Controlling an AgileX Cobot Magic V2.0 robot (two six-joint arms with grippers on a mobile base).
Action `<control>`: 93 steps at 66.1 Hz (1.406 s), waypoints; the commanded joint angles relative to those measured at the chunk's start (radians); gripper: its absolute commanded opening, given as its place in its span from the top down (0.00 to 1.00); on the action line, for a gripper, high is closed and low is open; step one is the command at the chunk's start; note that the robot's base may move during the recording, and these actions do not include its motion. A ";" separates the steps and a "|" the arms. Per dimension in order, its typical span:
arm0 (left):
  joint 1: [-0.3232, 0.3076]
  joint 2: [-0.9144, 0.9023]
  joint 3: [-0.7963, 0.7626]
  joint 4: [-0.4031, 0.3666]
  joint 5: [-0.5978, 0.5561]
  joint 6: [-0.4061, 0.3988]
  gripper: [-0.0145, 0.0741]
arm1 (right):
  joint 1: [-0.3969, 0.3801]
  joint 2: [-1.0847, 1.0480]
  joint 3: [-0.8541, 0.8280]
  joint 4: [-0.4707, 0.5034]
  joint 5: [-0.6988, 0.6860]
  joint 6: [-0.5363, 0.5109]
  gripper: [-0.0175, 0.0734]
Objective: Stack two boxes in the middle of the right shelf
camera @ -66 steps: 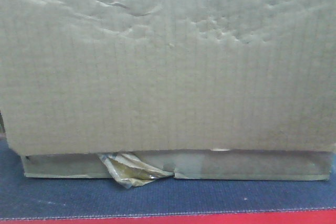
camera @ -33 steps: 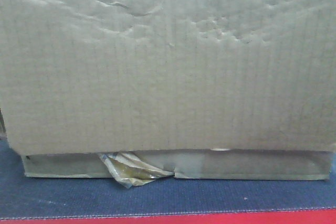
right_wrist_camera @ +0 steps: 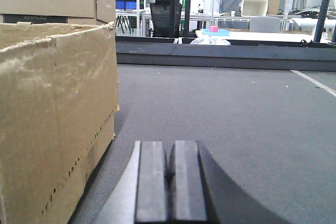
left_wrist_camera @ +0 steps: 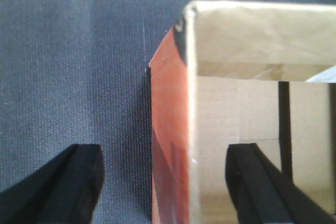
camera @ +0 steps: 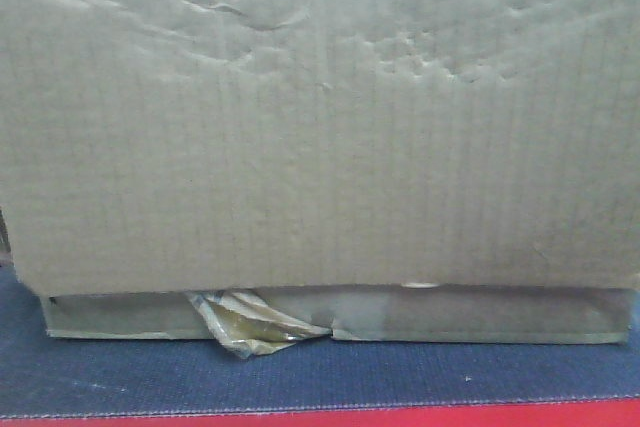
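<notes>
Your left fingers (left_wrist_camera: 73,187) stand wide open astride the box (left_wrist_camera: 252,30) wall, gripping nothing. Your right fingers (right_wrist_camera: 152,182) are pressed together, empty, box just left of them. Lifting and stacking look undone.

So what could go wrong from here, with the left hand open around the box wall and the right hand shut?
The left hand straddles one thin box wall; pinching only that edge may bend or tear it. The right hand is shut beside a box, gripping nothing, so a lift could be one-sided and tilt. The creased face and loose tape suggest weak cardboard.
</notes>
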 commanded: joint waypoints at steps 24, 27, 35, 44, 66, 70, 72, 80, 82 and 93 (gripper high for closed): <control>-0.006 0.007 -0.023 -0.019 0.047 -0.003 0.96 | -0.004 -0.003 0.000 0.005 -0.024 -0.004 0.99; -0.006 0.001 -0.034 -0.022 0.049 -0.003 0.96 | -0.004 -0.003 0.000 0.005 -0.024 -0.004 0.99; -0.006 -0.027 -0.081 -0.002 0.049 -0.062 0.96 | -0.004 -0.003 0.000 0.005 -0.024 -0.004 0.99; -0.006 -0.070 -0.183 0.094 0.043 -0.207 0.96 | -0.004 -0.003 0.000 0.005 -0.024 -0.004 0.99; -0.055 -0.138 -0.597 0.194 0.107 -0.489 0.96 | -0.004 -0.003 0.000 0.005 -0.024 -0.004 0.99; -0.114 -0.140 -0.685 0.242 0.107 -0.539 0.96 | -0.004 -0.003 0.000 0.005 -0.024 -0.004 0.99; -0.143 -0.140 -0.732 0.264 0.107 -0.565 0.96 | -0.004 -0.003 0.000 0.005 -0.024 -0.004 0.99; -0.289 -0.140 -0.840 0.327 0.107 -0.650 0.96 | -0.004 -0.003 0.000 0.005 -0.024 -0.004 0.99; -0.341 -0.140 -0.855 0.337 0.107 -0.671 0.96 | -0.004 -0.003 0.000 0.005 -0.024 -0.004 0.99; -0.584 -0.130 -0.867 0.448 0.107 -0.801 0.96 | -0.004 -0.003 0.000 0.005 -0.024 -0.004 0.99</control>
